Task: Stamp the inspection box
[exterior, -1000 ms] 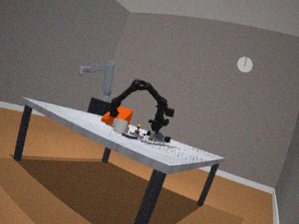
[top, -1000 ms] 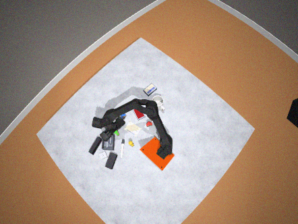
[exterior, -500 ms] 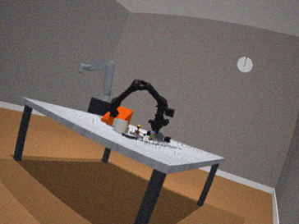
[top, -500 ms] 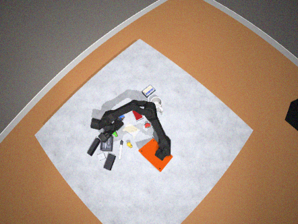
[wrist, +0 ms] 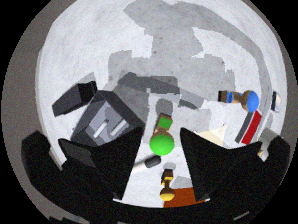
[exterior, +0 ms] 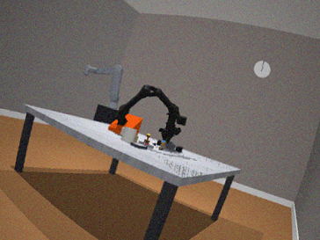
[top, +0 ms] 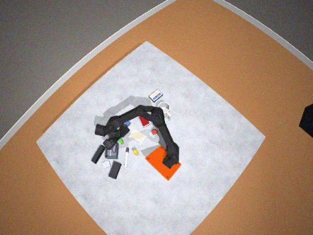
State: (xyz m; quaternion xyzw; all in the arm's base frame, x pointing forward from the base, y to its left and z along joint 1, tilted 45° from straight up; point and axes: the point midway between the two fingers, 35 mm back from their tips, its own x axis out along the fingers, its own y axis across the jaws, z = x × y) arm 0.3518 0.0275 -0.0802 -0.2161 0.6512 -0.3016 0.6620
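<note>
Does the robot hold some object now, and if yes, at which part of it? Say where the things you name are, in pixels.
Nothing is held. The jaws stand open, and the green stamp (wrist: pixel 162 144) shows in the space between them, gripped by neither.

The mug (top: pixel 163 107) (exterior: pixel 129 134) looks smooth, the cream card (top: pixel 137 136) (wrist: pixel 213 135) papery.

My black arm (top: pixel 140 110) (exterior: pixel 150 90) makes a high arch, and my gripper (top: pixel 116 140) (exterior: pixel 165 140) (wrist: pixel 161 131) points downward, its two fingers standing apart.
</note>
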